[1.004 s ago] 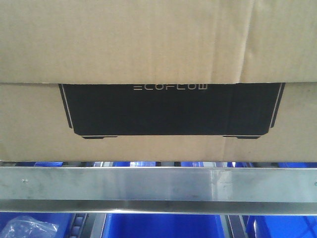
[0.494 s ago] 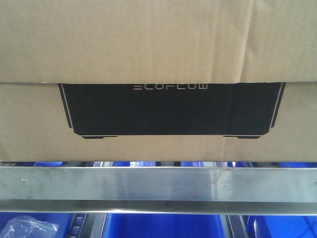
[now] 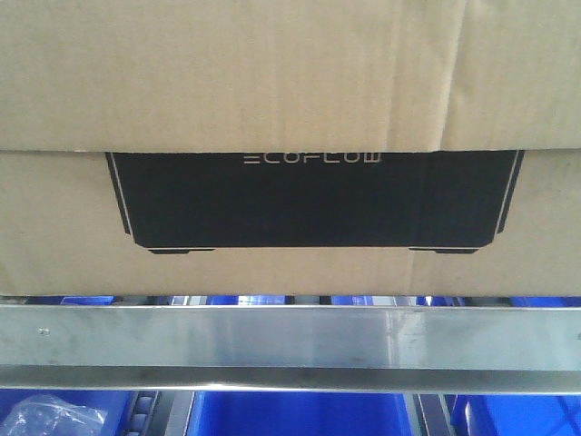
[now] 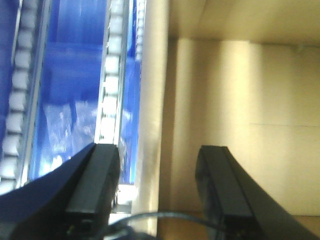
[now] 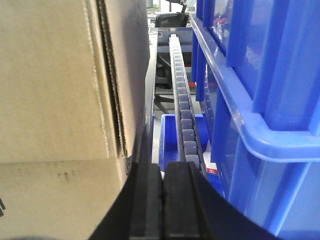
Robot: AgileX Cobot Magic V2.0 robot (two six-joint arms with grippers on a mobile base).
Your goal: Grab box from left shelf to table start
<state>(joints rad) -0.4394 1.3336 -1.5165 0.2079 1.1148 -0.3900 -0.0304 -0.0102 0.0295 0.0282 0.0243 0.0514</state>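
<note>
The brown cardboard box [image 3: 290, 91] with its black ECOFLOW panel fills the front view, resting just above the silver front rail of the left shelf [image 3: 290, 341]. In the left wrist view my left gripper [image 4: 158, 165] is open, its two dark fingers [image 4: 97, 185] straddling the box's vertical edge, with the box [image 4: 250, 110] to the right. In the right wrist view my right gripper [image 5: 162, 175] is shut with nothing between its pads, close beside the box [image 5: 50, 85] side. The table is out of view.
Blue plastic bins [image 3: 300, 413] sit under the rail; one holds a clear plastic bag [image 3: 50, 420]. A blue bin [image 5: 260, 90] stands close on the right of my right gripper, with a roller track [image 5: 182, 100] between it and the box. Roller tracks [image 4: 112, 75] run left of the box.
</note>
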